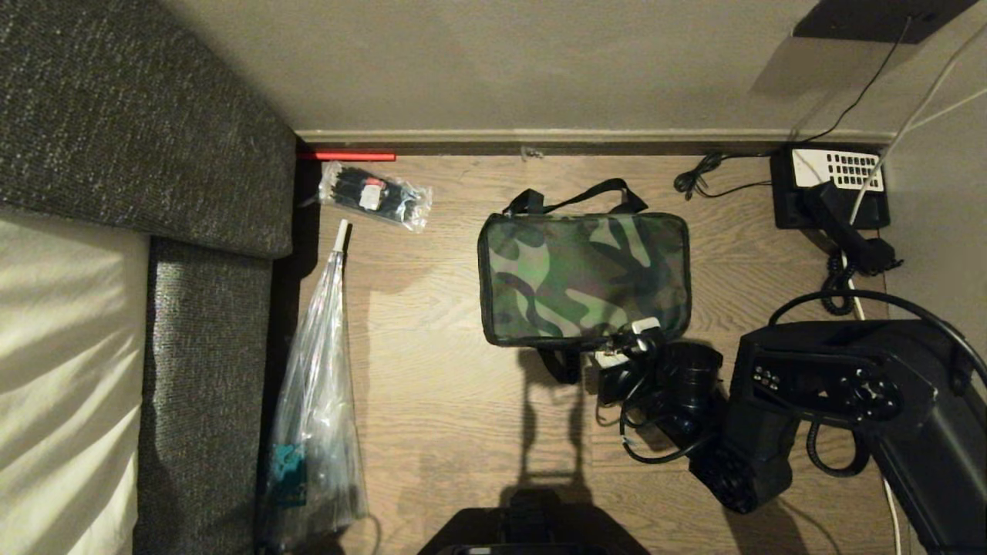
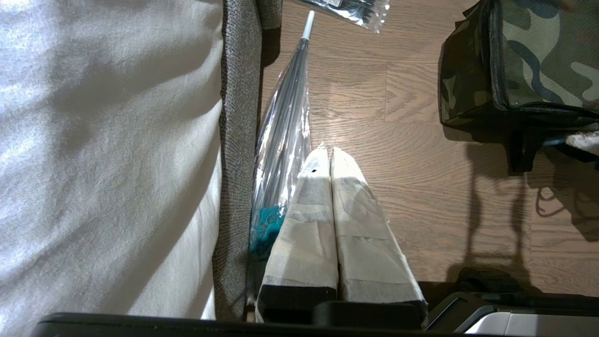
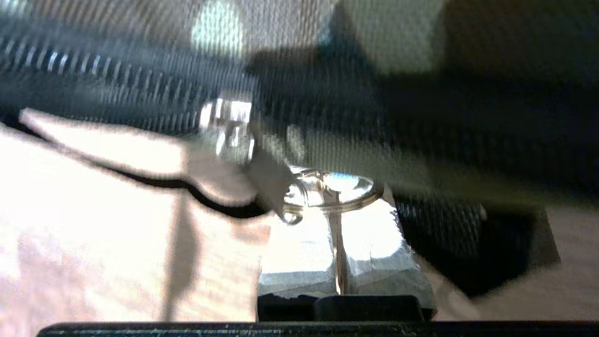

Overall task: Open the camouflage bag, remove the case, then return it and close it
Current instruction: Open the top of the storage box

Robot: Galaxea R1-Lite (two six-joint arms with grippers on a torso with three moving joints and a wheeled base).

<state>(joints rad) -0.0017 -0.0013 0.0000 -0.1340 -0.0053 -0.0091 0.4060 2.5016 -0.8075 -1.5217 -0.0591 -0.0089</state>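
Note:
The camouflage bag [image 1: 582, 277] lies zipped shut on the wooden floor, its black handles toward the wall. My right gripper [image 1: 628, 343] is at the bag's near right corner. In the right wrist view its taped fingers [image 3: 299, 243] are pressed together on the metal zipper pull ring [image 3: 334, 189], which hangs from the zipper slider [image 3: 229, 124]. The case is hidden. My left gripper [image 2: 327, 152] is shut and empty, parked over the floor beside the sofa, well to the left of the bag [image 2: 538, 61].
A black desk telephone [image 1: 837, 193] with a coiled cord sits at the far right by the wall. A small clear bag of black items [image 1: 375, 195] and a long clear plastic bag [image 1: 320, 401] lie beside the grey sofa [image 1: 139, 154] on the left.

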